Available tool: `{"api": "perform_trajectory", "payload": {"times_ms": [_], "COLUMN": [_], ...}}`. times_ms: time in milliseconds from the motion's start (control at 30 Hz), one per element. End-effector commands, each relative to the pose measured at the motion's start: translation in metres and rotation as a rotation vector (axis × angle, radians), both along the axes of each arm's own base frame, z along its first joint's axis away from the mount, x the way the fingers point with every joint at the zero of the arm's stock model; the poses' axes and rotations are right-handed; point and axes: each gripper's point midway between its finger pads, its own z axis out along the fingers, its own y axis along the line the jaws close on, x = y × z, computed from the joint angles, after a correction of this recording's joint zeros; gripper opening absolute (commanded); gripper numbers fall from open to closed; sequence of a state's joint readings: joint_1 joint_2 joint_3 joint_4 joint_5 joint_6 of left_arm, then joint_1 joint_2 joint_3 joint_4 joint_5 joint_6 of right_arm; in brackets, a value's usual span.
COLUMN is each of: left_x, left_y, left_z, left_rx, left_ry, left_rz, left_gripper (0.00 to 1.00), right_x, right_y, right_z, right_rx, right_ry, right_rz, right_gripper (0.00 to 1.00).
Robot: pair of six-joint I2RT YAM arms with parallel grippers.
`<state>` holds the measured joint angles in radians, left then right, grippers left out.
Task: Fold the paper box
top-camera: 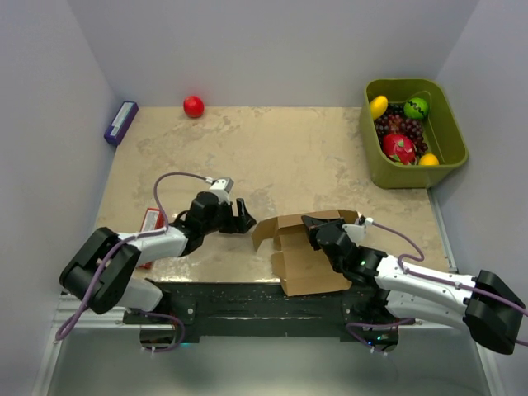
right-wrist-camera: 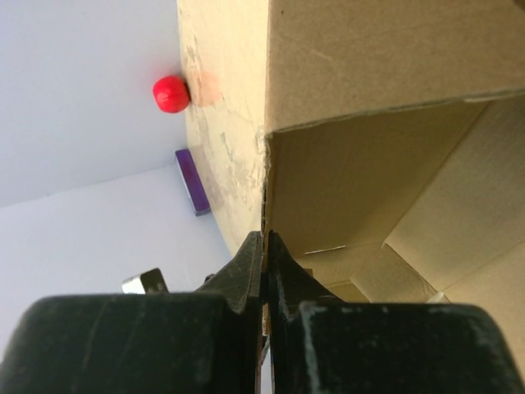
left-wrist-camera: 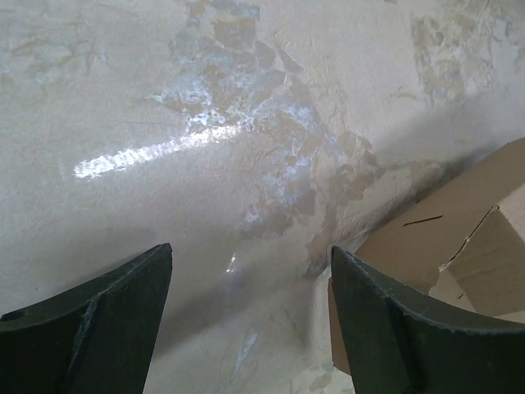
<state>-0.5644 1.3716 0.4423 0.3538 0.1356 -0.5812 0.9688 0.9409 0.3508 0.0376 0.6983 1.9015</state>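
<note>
The paper box point(top-camera: 307, 252) is brown cardboard, partly folded with flaps raised, near the table's front edge at the middle. My right gripper point(top-camera: 313, 224) is shut on a thin upright wall of the box; in the right wrist view the jaws point(right-wrist-camera: 265, 246) pinch the cardboard edge, with the box's inside point(right-wrist-camera: 385, 205) to the right. My left gripper point(top-camera: 244, 216) is open and empty, just left of the box. In the left wrist view a corner of the box point(left-wrist-camera: 435, 238) lies beside the right finger point(left-wrist-camera: 402, 328).
A green bin point(top-camera: 411, 132) of fruit stands at the back right. A red ball point(top-camera: 193, 106) and a purple box point(top-camera: 120, 122) lie at the back left. A flat red box point(top-camera: 151, 223) lies under the left arm.
</note>
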Motion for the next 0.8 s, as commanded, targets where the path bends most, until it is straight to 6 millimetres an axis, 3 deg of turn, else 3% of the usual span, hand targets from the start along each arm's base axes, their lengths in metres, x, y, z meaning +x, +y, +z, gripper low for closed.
{"api": "perform_trajectory", "payload": {"times_ms": [0,133,467,633,767], "left_x": [0.000,-0.012,-0.047,-0.066,-0.065], "left_y": [-0.024,-0.036,-0.040,-0.050,-0.056], "left_z": [0.013,0.008,-0.005,0.005,0.011], "left_rx": [-0.064,-0.077,-0.079,-0.106,-0.102], "left_ry": [-0.094,-0.085,-0.072,-0.118,-0.167], "left_rz": [-0.130,-0.213,-0.289,-0.335,-0.342], "left_gripper": [0.82,0.80,0.80,0.80,0.80], "right_x": [0.005,0.005,0.006,0.007,0.007], "right_y": [-0.011,-0.012,-0.012,-0.010,-0.008], "right_z": [-0.001,-0.005,-0.001,-0.001,0.000], "right_rx": [-0.056,-0.048,-0.070,-0.069,-0.074], "right_ry": [-0.042,-0.059,-0.065,-0.068,-0.070], "right_rz": [-0.044,-0.037,-0.041,-0.036,-0.030], "right_gripper": [0.00,0.00,0.00,0.00,0.00]}}
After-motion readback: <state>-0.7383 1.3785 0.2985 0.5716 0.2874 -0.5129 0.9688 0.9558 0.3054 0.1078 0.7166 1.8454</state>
